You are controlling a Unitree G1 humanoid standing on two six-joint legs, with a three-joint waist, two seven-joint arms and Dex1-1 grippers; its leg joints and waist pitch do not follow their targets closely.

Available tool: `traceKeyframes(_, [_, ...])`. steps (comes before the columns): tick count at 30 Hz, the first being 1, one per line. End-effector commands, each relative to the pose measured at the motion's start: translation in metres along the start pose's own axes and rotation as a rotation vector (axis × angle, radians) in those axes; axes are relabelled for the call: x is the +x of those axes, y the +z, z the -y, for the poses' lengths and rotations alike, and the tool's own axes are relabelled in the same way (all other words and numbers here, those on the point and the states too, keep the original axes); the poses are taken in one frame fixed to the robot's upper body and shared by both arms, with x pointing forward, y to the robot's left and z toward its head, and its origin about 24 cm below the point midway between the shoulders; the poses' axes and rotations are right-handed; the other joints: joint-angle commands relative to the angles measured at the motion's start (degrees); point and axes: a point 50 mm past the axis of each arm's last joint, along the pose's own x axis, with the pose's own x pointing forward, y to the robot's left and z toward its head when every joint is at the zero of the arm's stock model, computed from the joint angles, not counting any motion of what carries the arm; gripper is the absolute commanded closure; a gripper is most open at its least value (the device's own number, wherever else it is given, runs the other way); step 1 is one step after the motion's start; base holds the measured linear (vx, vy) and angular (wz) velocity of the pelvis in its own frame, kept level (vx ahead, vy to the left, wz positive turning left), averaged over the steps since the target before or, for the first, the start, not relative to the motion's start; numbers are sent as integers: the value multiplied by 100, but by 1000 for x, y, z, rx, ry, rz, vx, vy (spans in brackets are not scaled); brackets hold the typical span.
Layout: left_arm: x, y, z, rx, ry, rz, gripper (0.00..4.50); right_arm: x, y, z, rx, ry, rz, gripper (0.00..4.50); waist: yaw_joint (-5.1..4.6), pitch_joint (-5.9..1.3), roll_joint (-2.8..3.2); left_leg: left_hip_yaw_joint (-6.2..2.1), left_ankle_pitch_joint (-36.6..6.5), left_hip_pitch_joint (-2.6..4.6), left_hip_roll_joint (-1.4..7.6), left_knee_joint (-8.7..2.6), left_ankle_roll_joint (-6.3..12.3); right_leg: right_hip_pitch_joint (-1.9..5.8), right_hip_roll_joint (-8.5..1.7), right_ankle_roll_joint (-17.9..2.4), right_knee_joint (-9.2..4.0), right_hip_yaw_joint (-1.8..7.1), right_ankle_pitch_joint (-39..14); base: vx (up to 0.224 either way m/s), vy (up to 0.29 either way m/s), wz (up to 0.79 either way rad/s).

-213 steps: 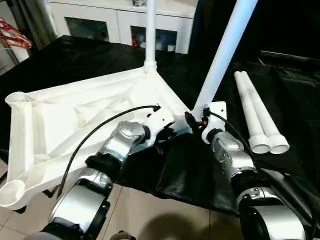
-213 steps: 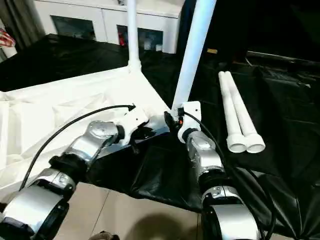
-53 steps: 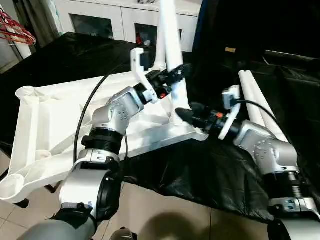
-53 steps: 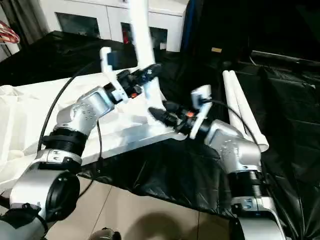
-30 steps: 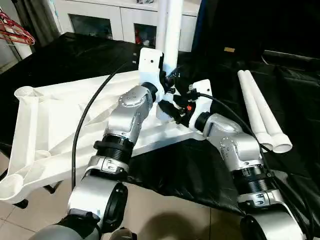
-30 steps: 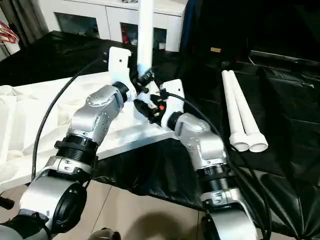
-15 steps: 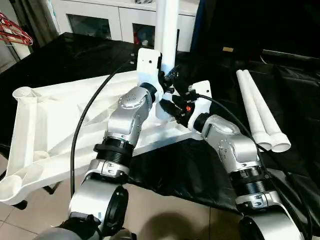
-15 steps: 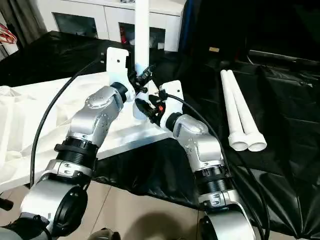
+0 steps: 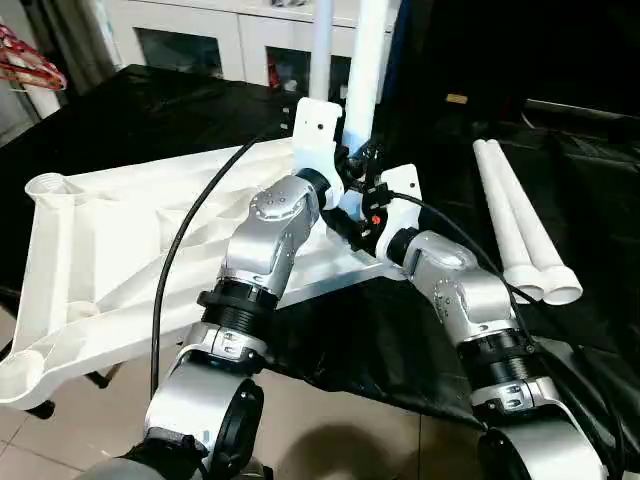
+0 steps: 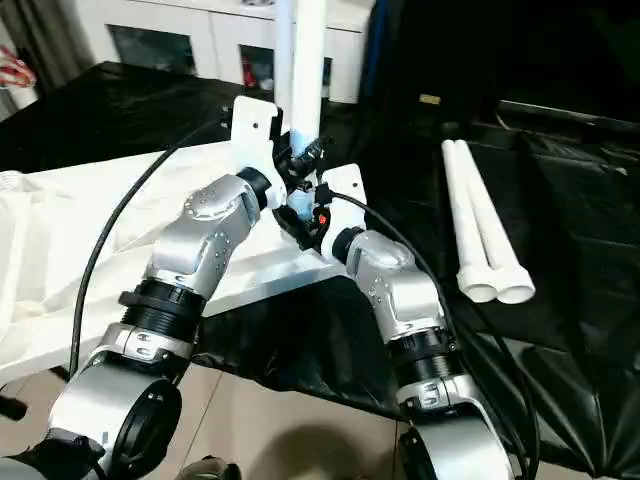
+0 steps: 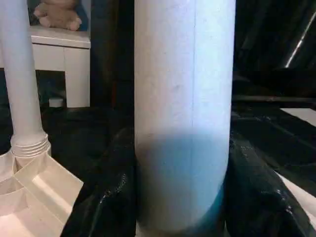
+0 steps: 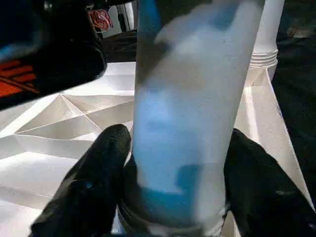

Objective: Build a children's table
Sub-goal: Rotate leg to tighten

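Observation:
The children's table top (image 9: 120, 230) lies upside down, ribs up, on black cloth. One white leg (image 9: 322, 40) stands in its far corner socket. A second leg (image 9: 367, 50) stands upright at the near right corner. My left gripper (image 9: 353, 165) is shut on this second leg, whose shaft (image 11: 182, 98) sits between its black fingers (image 11: 108, 197). My right gripper (image 9: 348, 218) clasps the same leg lower down, just above the socket. Its fingers (image 12: 98, 177) press both sides of the shaft (image 12: 187, 98).
Two loose white legs (image 9: 515, 220) lie side by side on the black cloth to the right. A white glass-door cabinet (image 9: 230, 40) stands behind the table. Red hangers (image 9: 25, 65) show at the far left. Tiled floor (image 9: 320, 420) lies below the front edge.
The held leg has swung to the right, uncovering the far leg behind it. My left gripper moved right with it and both keep their places on the shaft.

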Motion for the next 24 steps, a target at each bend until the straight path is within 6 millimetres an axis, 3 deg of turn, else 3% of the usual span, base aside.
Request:
traceKeyframes(1, [0,2,4,6,-24,7,257,0,6,4,-1,-12,25,195,-23,-436,-52,-115,-978,107,193,-340,168,351,-374,-890,-404,257,-880,0,0,0])
traceKeyframes(9, [-1,2,1,0,-8,2,257,0,8,3,5,10,38,198,-20,-438,-53,-114,-966,107,193,-338,170,350,-370,-903,-397,257,-843,0,0,0])
traceKeyframes(10, [-1,2,1,-3,-5,1,201,0,8,3,5,12,39,198,-21,-436,-52,-116,-956,104,194,-341,177,353,-371,-909,-395,255,-838,0,0,0])
traceKeyframes(11, [-1,2,-1,-23,-9,-1,187,-1,8,3,6,26,41,198,-20,-437,-48,-115,-958,106,194,-339,180,350,-371,-909,-397,255,-840,0,0,0])
traceKeyframes(17, [-3,8,-11,-101,-57,24,137,-13,12,-4,41,224,98,198,0,-439,-45,-112,-997,103,192,-326,274,370,-371,-966,-394,249,-752,0,0,0])
traceKeyframes(24, [-9,21,-14,-352,-271,30,95,-33,10,-11,69,487,118,200,25,-432,-38,-111,-995,106,190,-314,341,373,-373,-1151,-387,233,-842,0,0,0])
